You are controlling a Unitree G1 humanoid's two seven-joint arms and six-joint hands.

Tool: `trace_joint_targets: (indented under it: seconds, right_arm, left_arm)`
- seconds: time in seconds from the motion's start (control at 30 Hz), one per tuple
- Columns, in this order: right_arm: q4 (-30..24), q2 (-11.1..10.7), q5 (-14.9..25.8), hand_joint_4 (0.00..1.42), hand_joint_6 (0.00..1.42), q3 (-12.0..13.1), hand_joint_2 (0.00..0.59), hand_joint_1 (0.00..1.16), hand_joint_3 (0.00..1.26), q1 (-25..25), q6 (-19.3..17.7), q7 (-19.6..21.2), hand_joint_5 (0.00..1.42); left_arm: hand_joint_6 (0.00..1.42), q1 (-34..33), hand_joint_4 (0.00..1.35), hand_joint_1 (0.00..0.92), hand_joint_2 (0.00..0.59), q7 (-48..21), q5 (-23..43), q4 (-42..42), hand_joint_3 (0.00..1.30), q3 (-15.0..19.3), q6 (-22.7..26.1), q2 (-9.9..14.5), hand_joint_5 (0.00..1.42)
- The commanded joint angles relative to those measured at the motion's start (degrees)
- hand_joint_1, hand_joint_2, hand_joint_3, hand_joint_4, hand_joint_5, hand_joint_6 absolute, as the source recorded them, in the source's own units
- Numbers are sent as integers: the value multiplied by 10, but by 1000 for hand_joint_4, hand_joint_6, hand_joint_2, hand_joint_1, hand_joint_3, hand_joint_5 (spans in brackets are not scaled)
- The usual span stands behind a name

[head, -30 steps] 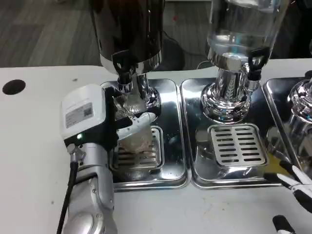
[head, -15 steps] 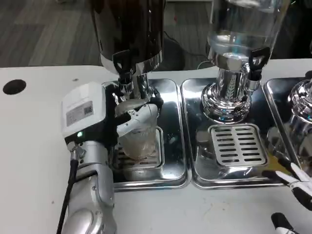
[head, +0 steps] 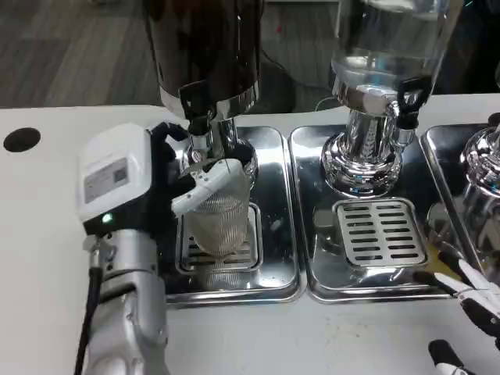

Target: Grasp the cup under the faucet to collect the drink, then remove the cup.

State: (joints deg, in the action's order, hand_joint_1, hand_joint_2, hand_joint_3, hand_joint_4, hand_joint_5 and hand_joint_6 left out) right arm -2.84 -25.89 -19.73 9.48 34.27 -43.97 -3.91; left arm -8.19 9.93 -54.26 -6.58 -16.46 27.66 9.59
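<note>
Left robot hand (head: pixel 148 183): white back turned up, fingers (head: pixel 205 181) loosened, drawing away from the cup.
Cup (head: pixel 219 215): clear ribbed glass, upright, standing on the left grate, under the left faucet.
Left faucet (head: pixel 198 125): black and chrome spout just above the cup's rim, hanging from the dark dispenser (head: pixel 207 47).
Left grate (head: pixel 234 254): slotted steel plate under the cup, lying in the left tray (head: pixel 277 211).
Left forearm (head: pixel 125 312): silver, rising from the lower edge along the surface (head: pixel 39 234), a black cable beside it.
Clear dispenser (head: pixel 383 47): stands on a chrome foot in the middle tray (head: pixel 312 266), with its own faucet (head: pixel 406 109) and a bare grate (head: pixel 379 232) below.
Right robot hand (head: pixel 476 308): at the lower right corner, just beside the middle tray's front edge; only white and black fingertips show, spread apart, holding nothing.
Third dispenser base (head: pixel 484 164): chrome, at the right edge, partly cut off.
Hole (head: pixel 21 139): dark round opening in the surface at far left.
</note>
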Motion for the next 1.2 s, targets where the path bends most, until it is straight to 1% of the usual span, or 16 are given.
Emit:
trace_joint_targets:
  seconds: [0.03,0.23,0.3,0.37,0.43,0.5,0.77,0.93,1.1,1.2]
  right_arm:
    - [0,-1,6,0,0,-1,434,452,169,5,-1,-3,0]
    - [-7,0,7,0,0,-3,434,452,169,5,-1,-4,0]
    - [-9,1,6,0,0,-4,434,452,169,5,0,-4,0]
    - [-11,2,6,0,0,-5,434,452,169,6,-1,-4,0]
    - [-12,1,7,0,0,-4,434,452,169,9,-3,-3,0]
    - [-14,1,9,0,0,-3,434,452,170,12,-6,-3,0]
    - [-9,-2,15,0,0,6,429,448,176,18,-10,0,0]
    - [-13,-4,18,0,0,17,427,446,177,20,-15,1,0]
    - [-28,-1,-1,0,0,40,427,444,182,20,-33,14,0]
    - [-28,-2,4,0,0,51,426,443,186,16,-37,14,0]
  left_arm:
    - [826,34,477,0,8,0,5,-70,446,15,-19,14,774]
    - [822,63,428,0,7,-11,16,-164,433,40,-42,16,767]
    - [835,72,374,0,15,-12,21,-193,401,44,-50,13,767]
    - [858,75,294,0,15,-18,30,-210,335,48,-59,9,775]
    - [873,74,257,0,23,-28,39,-217,302,49,-64,7,784]
    - [875,69,242,0,24,-38,45,-215,297,47,-68,6,786]
    - [899,59,228,0,34,-63,62,-200,283,38,-71,-5,805]
    - [916,55,275,0,38,-64,58,-189,324,26,-70,-12,839]
    - [921,49,317,0,41,-65,55,-185,366,18,-67,-17,861]
    - [923,47,331,0,41,-68,55,-185,371,15,-66,-19,870]
